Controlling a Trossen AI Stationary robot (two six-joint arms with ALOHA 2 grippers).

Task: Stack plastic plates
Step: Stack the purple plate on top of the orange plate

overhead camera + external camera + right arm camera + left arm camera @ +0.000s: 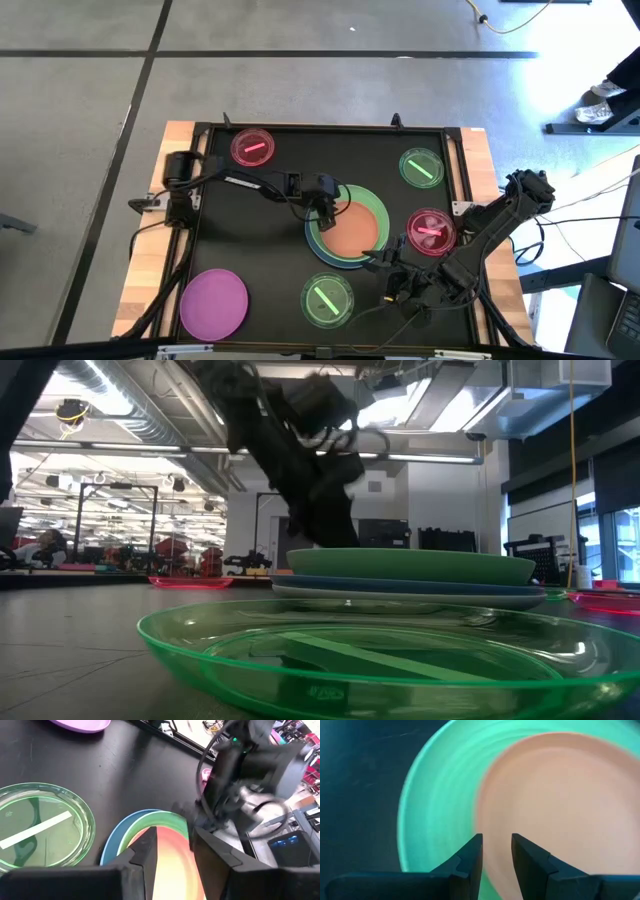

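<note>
Count on the desk [200, 180]: one central stack and five single plates. The stack shows an orange plate [352, 232] on top, a light green plate [372, 203] under it, and a blue-grey plate [322, 247] whose rim shows at the stack's edge; the low view shows a paler rim at the very bottom, colour uncertain. The singles are one purple plate [213, 302], two small pink-red plates [252, 147] [431, 232] and two small green plates [421, 167] [327, 299], each small one with a stripe across it.

Left tool [327, 210]: over the stack's edge on the left arm's side. Its wrist view shows the fingers parted by a narrow gap with nothing between them, so it is released. The orange plate lies directly below and ahead of it, with the light green rim beside.

Right tool [388, 262]: at the stack's opposite edge, its fingers apart and grasping nothing. The orange plate lies just ahead of it, one striped green plate is near to one side, one pink-red plate close on the other.

The purple plate and the other pink-red plate lie well apart from both tools, on the left arm's side of the desk.
</note>
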